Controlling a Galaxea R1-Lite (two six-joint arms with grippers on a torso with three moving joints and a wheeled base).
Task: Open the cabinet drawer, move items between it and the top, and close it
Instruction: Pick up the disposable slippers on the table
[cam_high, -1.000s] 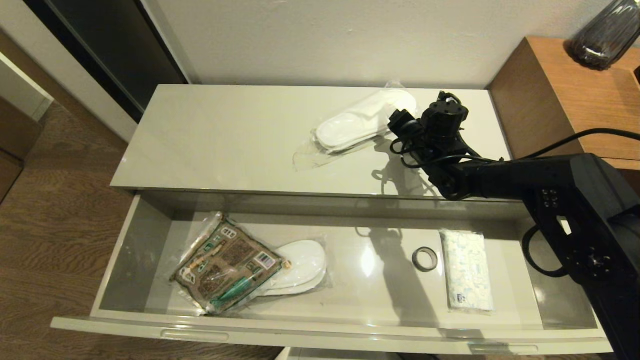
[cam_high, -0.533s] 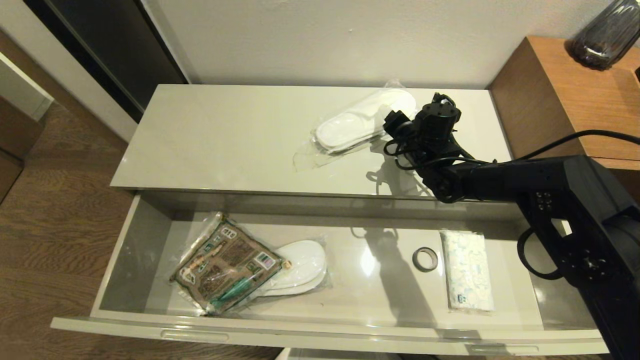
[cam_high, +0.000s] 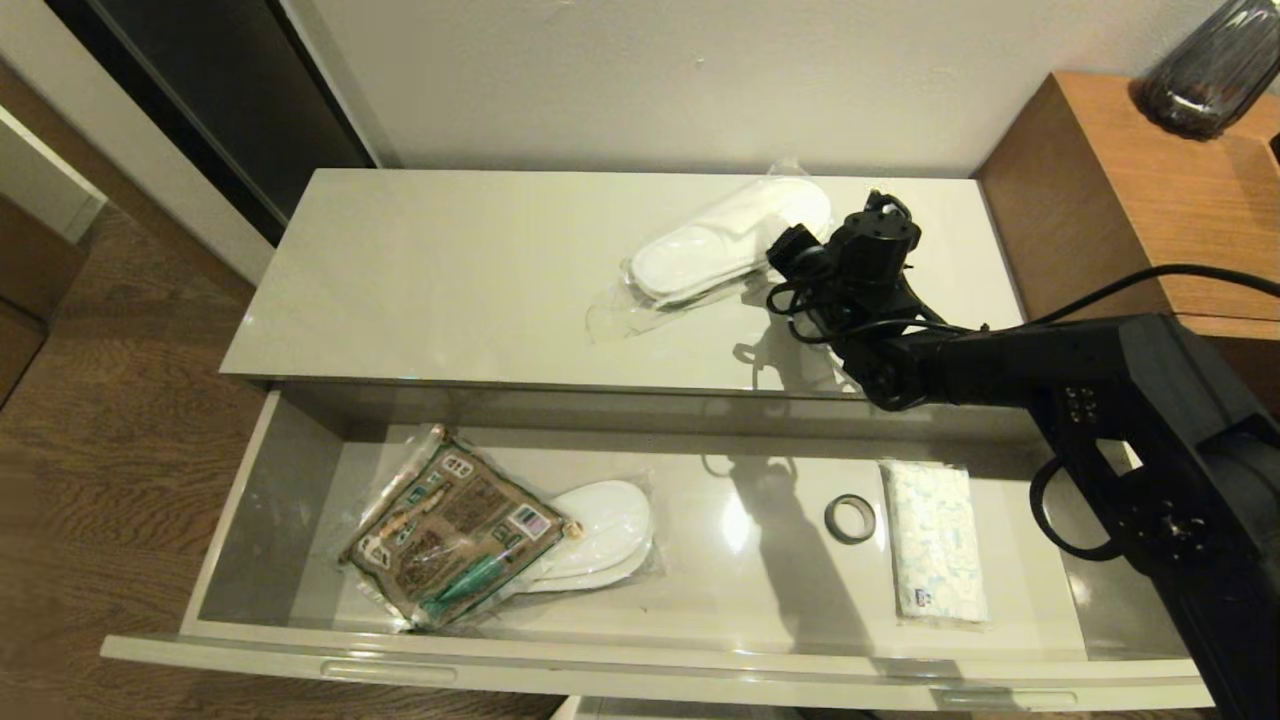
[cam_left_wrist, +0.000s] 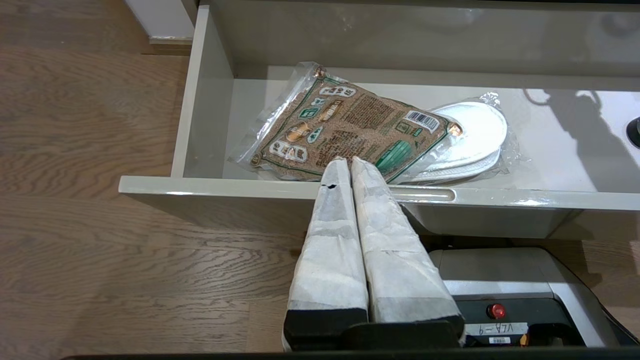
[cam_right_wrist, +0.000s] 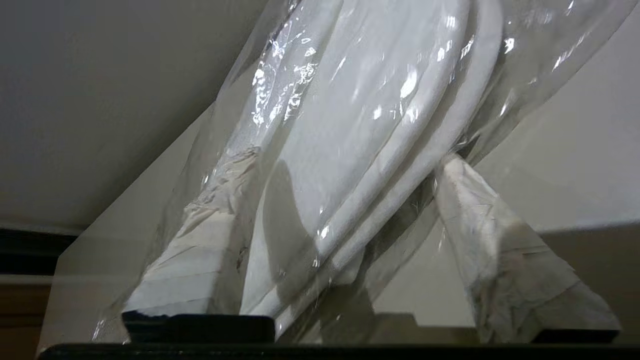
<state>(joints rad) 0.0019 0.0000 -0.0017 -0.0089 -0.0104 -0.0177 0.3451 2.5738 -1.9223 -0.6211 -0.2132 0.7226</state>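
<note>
Right gripper (cam_high: 790, 250) reaches over the cabinet top (cam_high: 450, 280) to the wrapped slipper pair (cam_high: 730, 240) lying near the back edge. In the wrist view its jaws stand apart, one finger (cam_right_wrist: 480, 220) on each side of the pair's near end, wrap bunched between them, not yet pinched tight; likely lined up for a lift toward the drawer.

The cabinet drawer (cam_high: 260, 500) stands pulled fully out below, w/ room left mid-floor. Inside, at the left end: a brown-and-green packet (cam_high: 450, 525) lying partly over a second slipper pair (cam_high: 600, 540). Toward the right end: a small black tape roll (cam_high: 850, 518) just beside a white printed pack (cam_high: 935, 540).

Left gripper (cam_left_wrist: 348, 167) is parked low in front of the drawer's front edge, jaws closed on nothing, clear of the work.

The crinkly wrap may slip if gripped alone.
</note>
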